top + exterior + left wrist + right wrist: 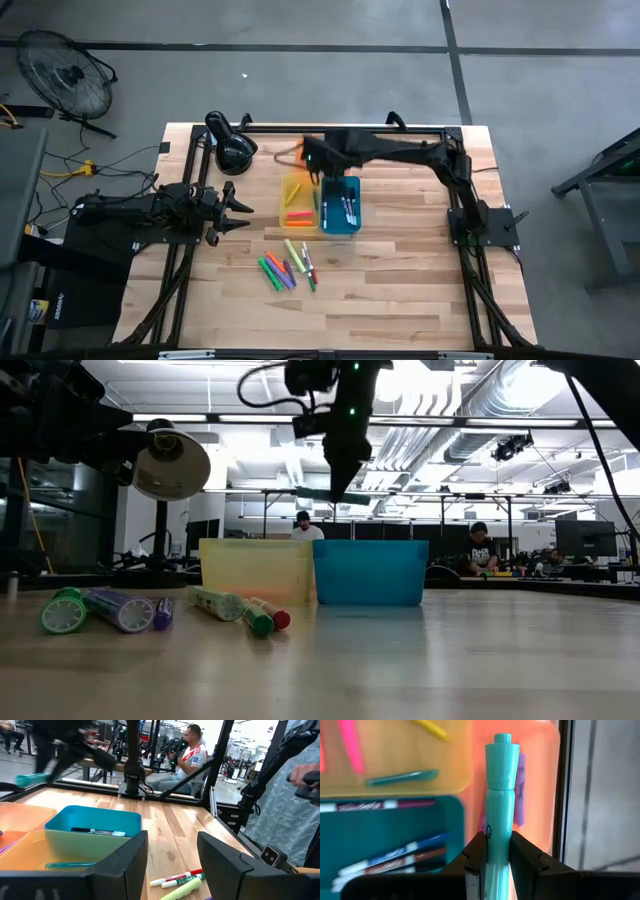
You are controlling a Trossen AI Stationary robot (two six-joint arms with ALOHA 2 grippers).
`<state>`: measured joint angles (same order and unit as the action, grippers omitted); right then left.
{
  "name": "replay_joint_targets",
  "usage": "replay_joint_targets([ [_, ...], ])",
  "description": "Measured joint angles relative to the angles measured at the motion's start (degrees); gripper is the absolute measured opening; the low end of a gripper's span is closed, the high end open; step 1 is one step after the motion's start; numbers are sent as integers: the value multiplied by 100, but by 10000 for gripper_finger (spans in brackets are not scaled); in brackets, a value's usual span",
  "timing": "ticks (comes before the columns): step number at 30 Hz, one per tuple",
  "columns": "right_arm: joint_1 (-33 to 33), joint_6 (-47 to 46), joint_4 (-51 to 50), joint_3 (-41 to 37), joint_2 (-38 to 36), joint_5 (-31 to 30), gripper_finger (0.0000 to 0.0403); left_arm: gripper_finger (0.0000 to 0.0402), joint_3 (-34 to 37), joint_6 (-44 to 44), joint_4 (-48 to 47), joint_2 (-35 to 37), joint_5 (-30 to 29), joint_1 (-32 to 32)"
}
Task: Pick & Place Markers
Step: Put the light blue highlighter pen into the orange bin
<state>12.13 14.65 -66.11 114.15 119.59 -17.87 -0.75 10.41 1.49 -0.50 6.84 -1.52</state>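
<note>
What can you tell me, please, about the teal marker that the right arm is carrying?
The teal marker is a smooth, plastic-looking pen, all one pale teal colour, with a stepped cap ending in a small knob. The right pincer is shut on its lower barrel, one finger on each side, and nothing else touches it. It points straight out from the fingers. It is held in the air above the trays, over the orange tray beside the blue tray.

Your right arm reaches from the bench's right edge toward the middle of the far edge, its right tool [497,852] clamped on a teal marker [500,795]. Your left arm waits at the left edge, left tool [235,210] spread apart.
</note>
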Motion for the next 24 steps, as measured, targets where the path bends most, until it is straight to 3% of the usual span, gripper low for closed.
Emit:
replay_joint_targets([
  [10,1133,623,561,-103,-2,1403,50,170,0,-1,-1,1,1,0],
  [17,1508,655,2103,-595,-4,2372,50,170,0,-1,1,1,1,0],
  [24,1498,730,3175,-1438,-2,2480,50,170,0,-1,1,-1,1,0],
])
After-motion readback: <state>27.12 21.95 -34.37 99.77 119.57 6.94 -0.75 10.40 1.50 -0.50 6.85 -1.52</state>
